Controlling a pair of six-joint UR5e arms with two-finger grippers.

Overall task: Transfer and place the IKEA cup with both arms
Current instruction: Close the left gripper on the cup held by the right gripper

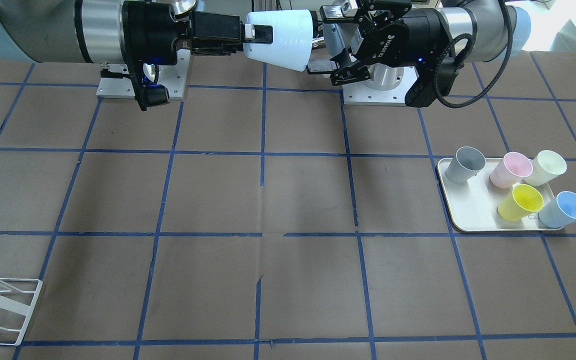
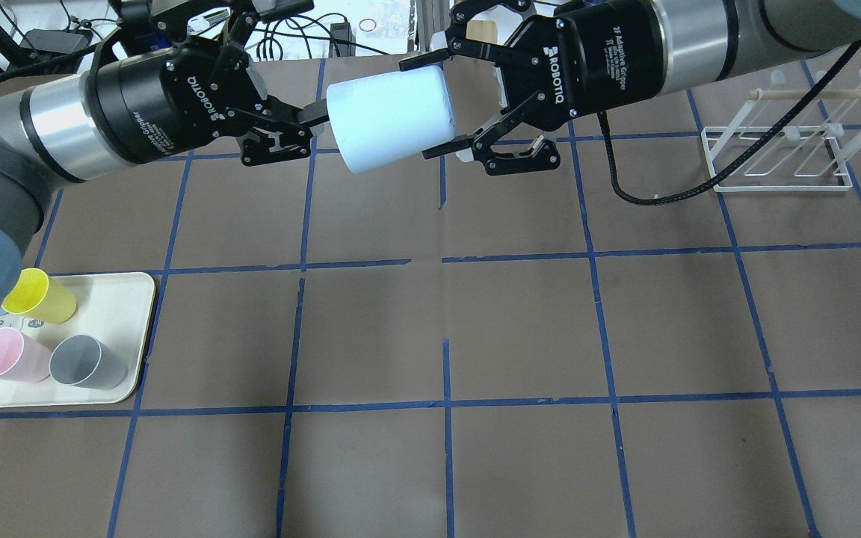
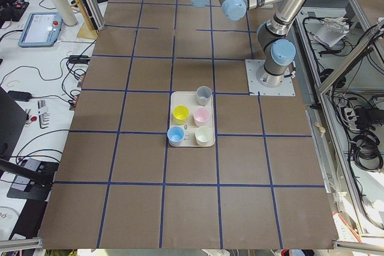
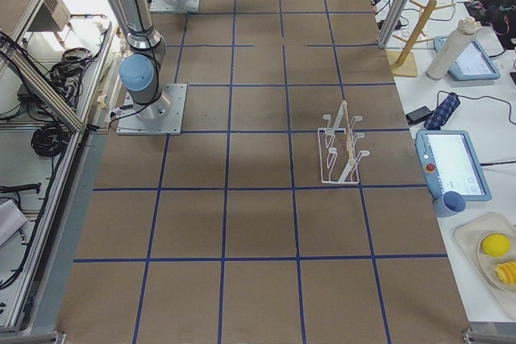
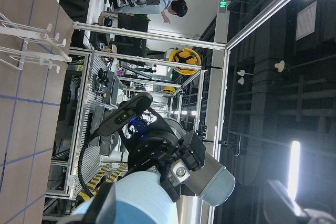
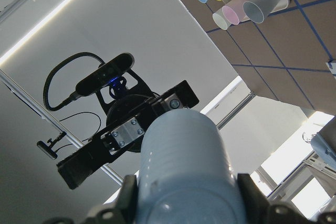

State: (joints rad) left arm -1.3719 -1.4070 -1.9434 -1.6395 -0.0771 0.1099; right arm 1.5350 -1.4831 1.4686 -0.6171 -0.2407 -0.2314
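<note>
The pale blue IKEA cup (image 1: 280, 40) lies on its side in the air between the two grippers, high above the middle of the table; it also shows in the overhead view (image 2: 389, 116). My right gripper (image 2: 434, 104) is shut on its narrow base end, one finger on each side, as the right wrist view (image 6: 184, 171) shows. My left gripper (image 1: 318, 40) is at the wide rim end with its fingers spread, the tips just off the rim. The second blue cup (image 1: 565, 209) stands on the tray.
A cream tray (image 1: 473, 215) on my left side holds grey (image 1: 464, 165), pink (image 1: 510, 170), cream-white (image 1: 545, 167) and yellow (image 1: 520, 201) cups. A white wire rack (image 2: 782, 157) stands on my right side. Blue tape lines grid the brown table.
</note>
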